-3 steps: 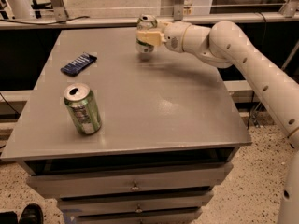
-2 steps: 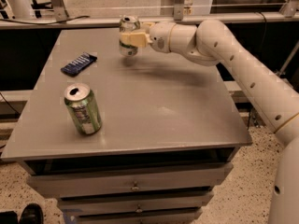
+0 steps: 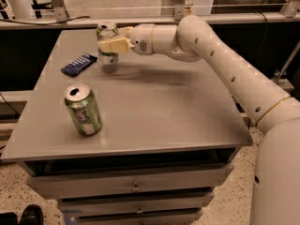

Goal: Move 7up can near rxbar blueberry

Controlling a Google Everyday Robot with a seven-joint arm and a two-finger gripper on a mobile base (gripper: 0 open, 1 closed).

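The pincer (image 3: 110, 42), over the table's far left part, is clamped around the 7up can (image 3: 108, 58). Its near finger (image 3: 114, 45) crosses the can's middle and hides the markings there, and the far finger sits partly behind the can. The can's base is clear of the table (image 3: 168, 116). The lettering on the rxbar blueberry (image 3: 78, 63) is too small to read. The arm (image 3: 234, 69) is cut off by the right edge, the lowest drawer (image 3: 136, 210) by the bottom edge.

White arm extended low and level, gripper (image 3: 111, 39) at its tip clamped around the 7up can (image 3: 108, 57)
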